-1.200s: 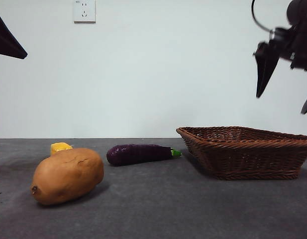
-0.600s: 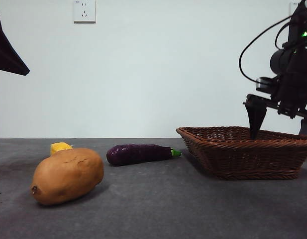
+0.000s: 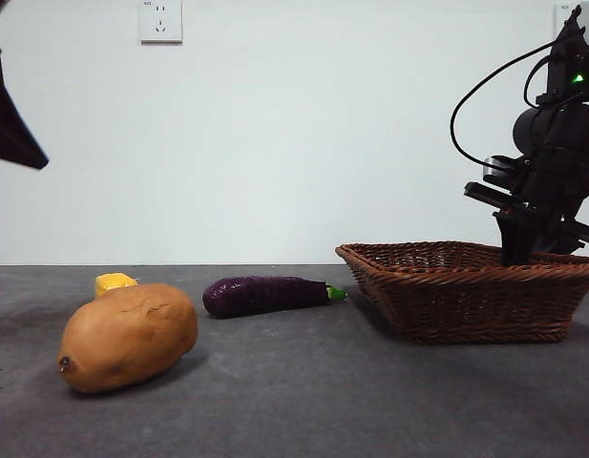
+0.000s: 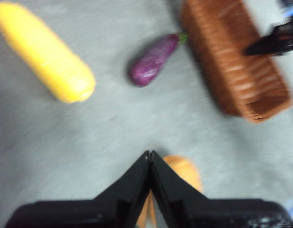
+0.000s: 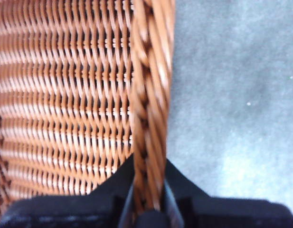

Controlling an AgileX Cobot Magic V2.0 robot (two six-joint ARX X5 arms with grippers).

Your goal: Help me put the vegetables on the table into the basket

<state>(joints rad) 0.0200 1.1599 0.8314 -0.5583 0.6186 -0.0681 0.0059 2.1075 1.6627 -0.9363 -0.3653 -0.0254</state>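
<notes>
Wicker basket [image 3: 471, 291] on the desk [image 3: 304, 391], its rim pinched between the right gripper [image 5: 148, 202] jaws, eggplant [image 3: 265, 295] beside the basket, potato [image 3: 129, 336] under the left gripper [image 4: 149, 156] with jaws pressed together, yellow chunk [image 3: 115, 282] behind the potato

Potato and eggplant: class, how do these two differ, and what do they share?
The potato is tan-brown and plump; the eggplant is dark purple and slim with a green stem. In the front view the potato lies nearer the camera, the eggplant nearer the basket. Both rest on the table, outside the basket.
</notes>
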